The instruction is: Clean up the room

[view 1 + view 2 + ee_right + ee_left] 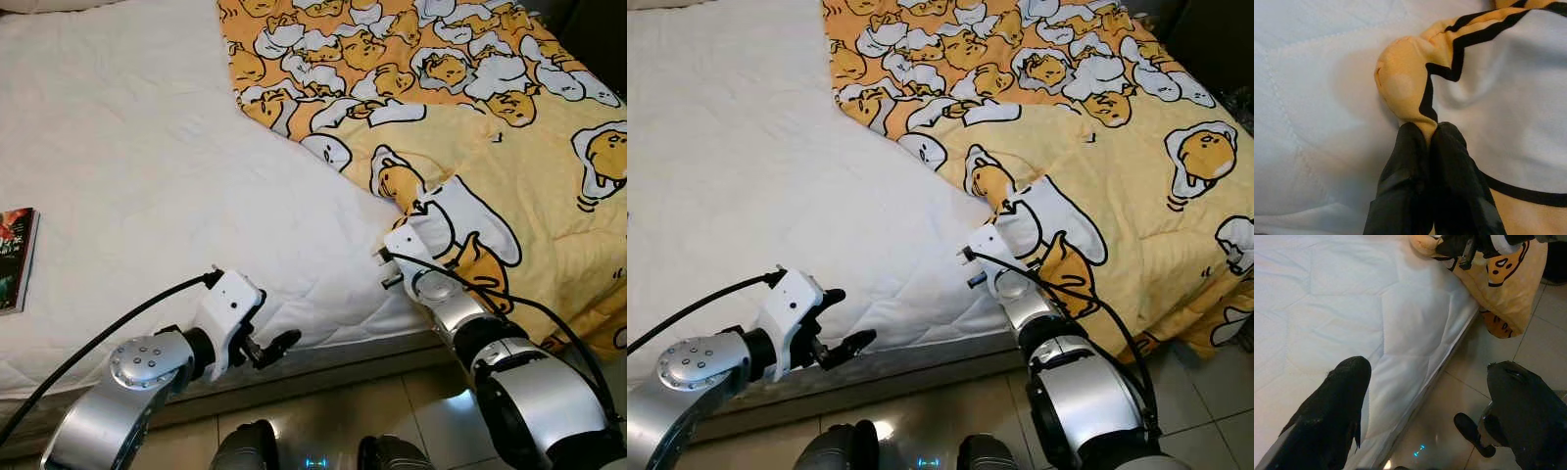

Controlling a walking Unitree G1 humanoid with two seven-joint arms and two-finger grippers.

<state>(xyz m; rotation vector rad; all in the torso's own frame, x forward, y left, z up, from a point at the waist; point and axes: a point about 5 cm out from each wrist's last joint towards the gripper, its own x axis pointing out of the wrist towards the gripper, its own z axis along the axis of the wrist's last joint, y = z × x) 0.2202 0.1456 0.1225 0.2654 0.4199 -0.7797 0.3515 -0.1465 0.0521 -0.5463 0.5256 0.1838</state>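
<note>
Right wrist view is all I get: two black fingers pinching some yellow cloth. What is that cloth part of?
Observer: A yellow blanket printed with cartoon eggs, spread over the right half of a bed. The right gripper is shut on its corner.
Operator: Is the other arm helping?
Observer: No. The left gripper is open at the near edge of the white mattress, touching no cloth.
Operator: Anything else on the bed?
Observer: A book lies flat at the mattress's far left edge.

The book (17, 258) is cut off by the frame edge.
</note>
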